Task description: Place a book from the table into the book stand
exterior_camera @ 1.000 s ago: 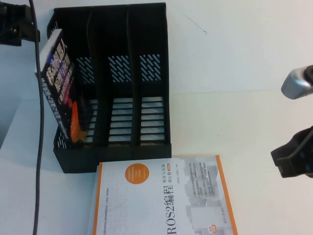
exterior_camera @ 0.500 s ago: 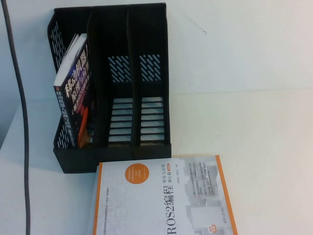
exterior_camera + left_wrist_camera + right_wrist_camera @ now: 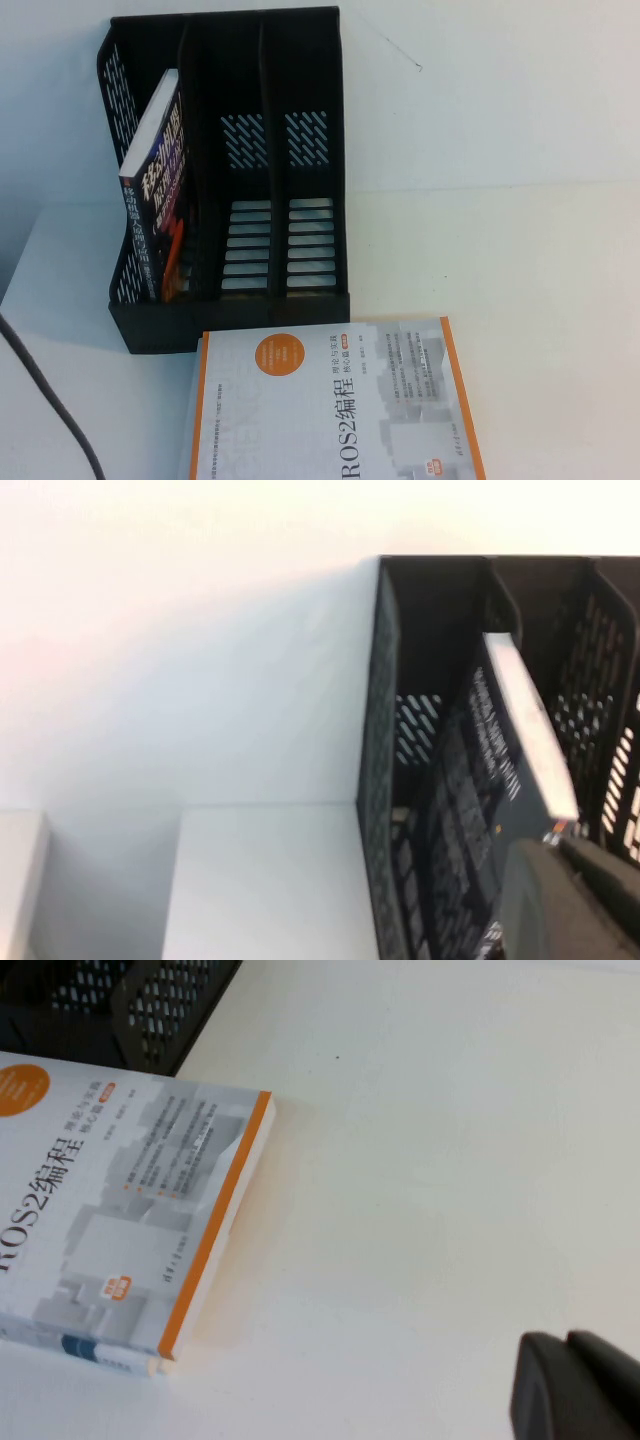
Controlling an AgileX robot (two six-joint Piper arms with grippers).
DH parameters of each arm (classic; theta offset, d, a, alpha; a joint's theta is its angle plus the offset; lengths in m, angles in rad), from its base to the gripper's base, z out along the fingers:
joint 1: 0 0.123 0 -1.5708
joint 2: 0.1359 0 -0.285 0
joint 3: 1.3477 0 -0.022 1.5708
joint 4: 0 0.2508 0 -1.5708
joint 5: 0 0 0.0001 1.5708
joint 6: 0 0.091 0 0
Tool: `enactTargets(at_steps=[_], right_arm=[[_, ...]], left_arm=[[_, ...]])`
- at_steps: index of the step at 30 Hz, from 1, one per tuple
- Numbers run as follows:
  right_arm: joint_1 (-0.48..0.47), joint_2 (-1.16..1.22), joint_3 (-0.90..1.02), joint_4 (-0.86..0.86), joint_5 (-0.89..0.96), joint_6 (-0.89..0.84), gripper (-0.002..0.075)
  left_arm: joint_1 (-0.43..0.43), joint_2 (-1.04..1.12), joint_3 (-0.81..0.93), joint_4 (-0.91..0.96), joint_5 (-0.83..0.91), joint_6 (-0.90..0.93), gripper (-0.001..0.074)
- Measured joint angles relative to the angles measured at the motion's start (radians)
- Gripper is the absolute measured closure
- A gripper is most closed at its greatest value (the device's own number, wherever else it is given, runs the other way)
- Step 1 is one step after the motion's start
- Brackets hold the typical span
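The dark navy book (image 3: 160,190) with a white title stands in the leftmost slot of the black book stand (image 3: 300,70), leaning to the right, on the white table (image 3: 520,260). Neither gripper shows in the high view. In the left wrist view my left gripper (image 3: 560,855) is shut and empty, pulled back in front of the stand (image 3: 375,730) and apart from the book (image 3: 500,750). In the right wrist view my right gripper (image 3: 565,1345) is shut and empty above bare table.
A white book with an orange border and "ROS2" title (image 3: 330,410) lies flat just in front of the stand; it also shows in the right wrist view (image 3: 130,1210). A grey cable (image 3: 50,410) crosses the near left corner. The stand's two right slots hold nothing.
Both arms have left the high view. The book, held tilted at the left slot a second ago, now rests inside it by itself. The cable has dropped to the lower left.
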Motion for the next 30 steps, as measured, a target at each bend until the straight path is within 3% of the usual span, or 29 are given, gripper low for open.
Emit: enactTargets(at_steps=[9, 30], right_arm=[[0.0, -0.057, 0.171, 0.004, -0.281, 0.059, 0.0718], [0.0, -0.058, 0.18, 0.004, -0.269, 0.063, 0.0718]], left_arm=[[0.0, -0.217, 0.273, -0.002, -0.153, 0.0, 0.0736], [-0.013, -0.232, 0.297, -0.109, -0.148, 0.0, 0.0736]])
